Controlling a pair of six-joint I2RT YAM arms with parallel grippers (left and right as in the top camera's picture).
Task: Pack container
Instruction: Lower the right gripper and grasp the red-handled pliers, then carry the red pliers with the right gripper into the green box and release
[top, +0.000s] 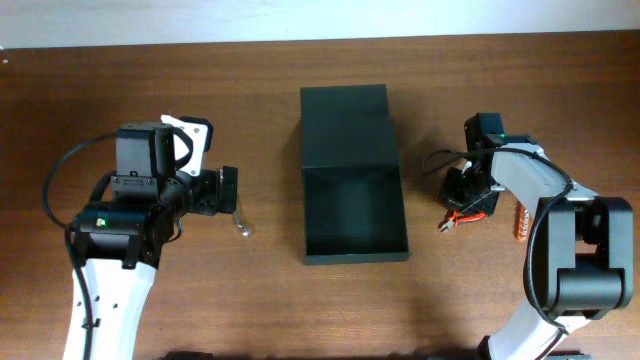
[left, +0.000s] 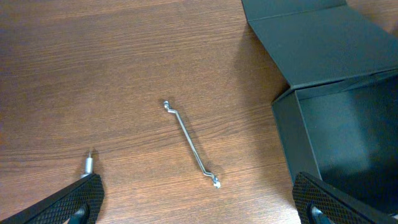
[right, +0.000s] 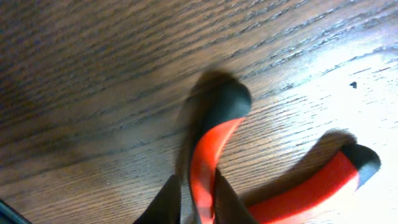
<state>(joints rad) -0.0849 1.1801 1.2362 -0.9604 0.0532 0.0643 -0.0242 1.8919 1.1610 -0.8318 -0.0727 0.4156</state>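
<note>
Loc. of container (top: 355, 215): table (top: 150, 80) ctr, open, lid (top: 345, 125) laid flat toward 12 o'clock. L gripper (left: 200, 202): at 9 o'clock of container, jaws at full spread, nothing held; thin wrench (left: 189, 144) lies on table beneath. R gripper (right: 199, 202): at 3 o'clock, fingers pinched onto one red handle of pliers (right: 208, 149).

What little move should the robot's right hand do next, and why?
Probably lift the right gripper straight up a little. Its fingers look pinched around one red handle of the pliers, which lie on the table near the open, empty container.
</note>
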